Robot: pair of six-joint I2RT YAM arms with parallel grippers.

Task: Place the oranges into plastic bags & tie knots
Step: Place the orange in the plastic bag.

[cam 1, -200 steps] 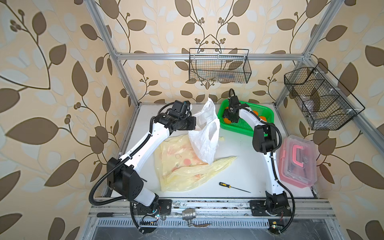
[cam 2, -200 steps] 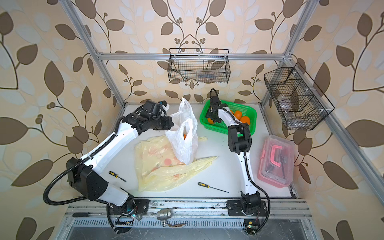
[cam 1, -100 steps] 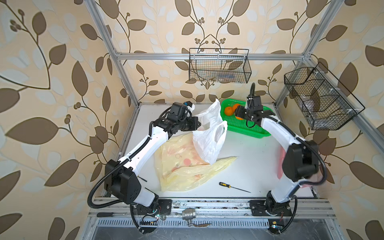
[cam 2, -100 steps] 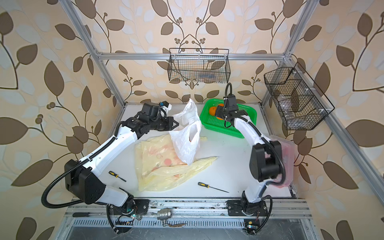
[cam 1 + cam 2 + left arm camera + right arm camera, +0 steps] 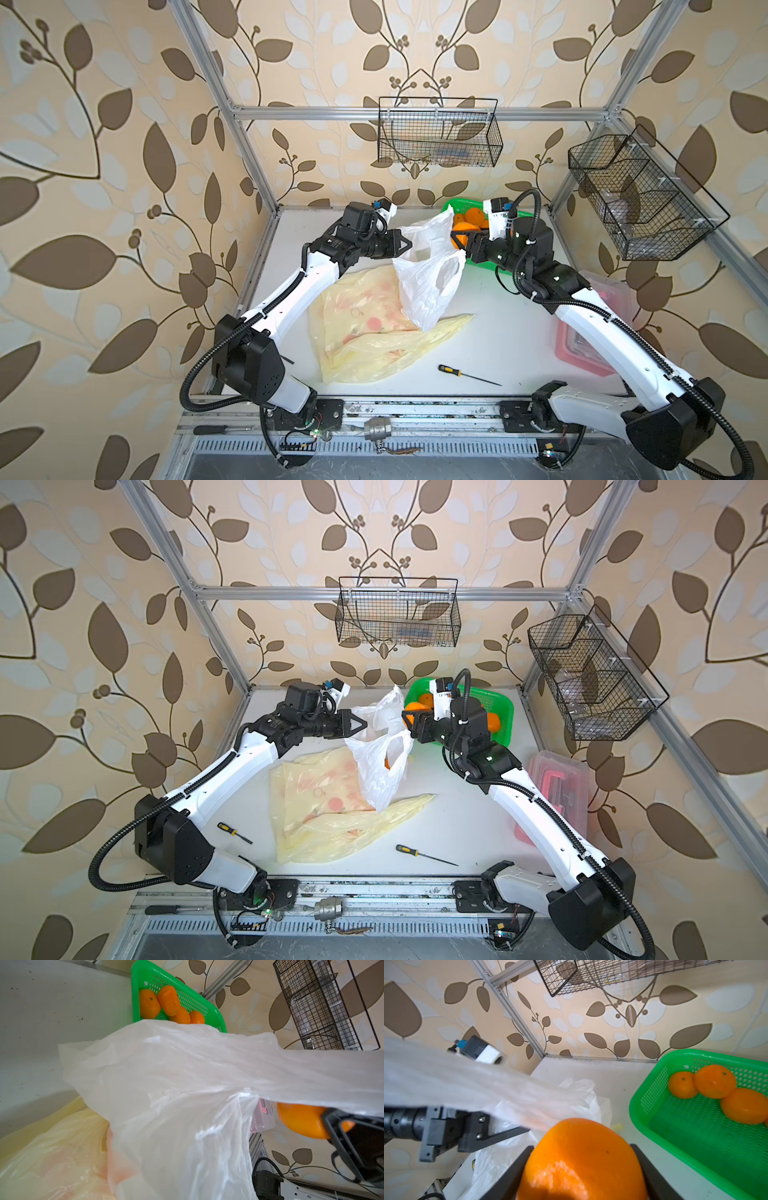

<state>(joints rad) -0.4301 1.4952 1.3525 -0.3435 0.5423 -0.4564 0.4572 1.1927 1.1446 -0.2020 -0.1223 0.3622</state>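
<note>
My left gripper (image 5: 409,245) (image 5: 365,728) is shut on one handle of the translucent white plastic bag (image 5: 428,286) (image 5: 376,766) and holds it up off the table. In the left wrist view the bag (image 5: 187,1095) hides the jaws. My right gripper (image 5: 457,240) (image 5: 581,1147) is shut on an orange (image 5: 581,1163) (image 5: 301,1122) right beside the bag's raised mouth. An orange patch (image 5: 386,762) shows through the bag's handle loop. Several more oranges (image 5: 714,1080) (image 5: 149,1003) lie in the green basket (image 5: 451,205) (image 5: 641,1093). Pale yellow bags (image 5: 365,332) (image 5: 320,812) lie flat on the table.
A clear box with a pink handle (image 5: 557,779) stands at the right edge under my right arm. A screwdriver (image 5: 465,374) lies near the front, and another screwdriver (image 5: 235,833) lies by my left arm. Black wire baskets (image 5: 436,133) (image 5: 640,199) hang on the walls.
My right arm has swung out of the green basket with an orange in its jaws and now reaches toward the bag's mouth. The left gripper kept its hold and shifted the bag slightly right.
</note>
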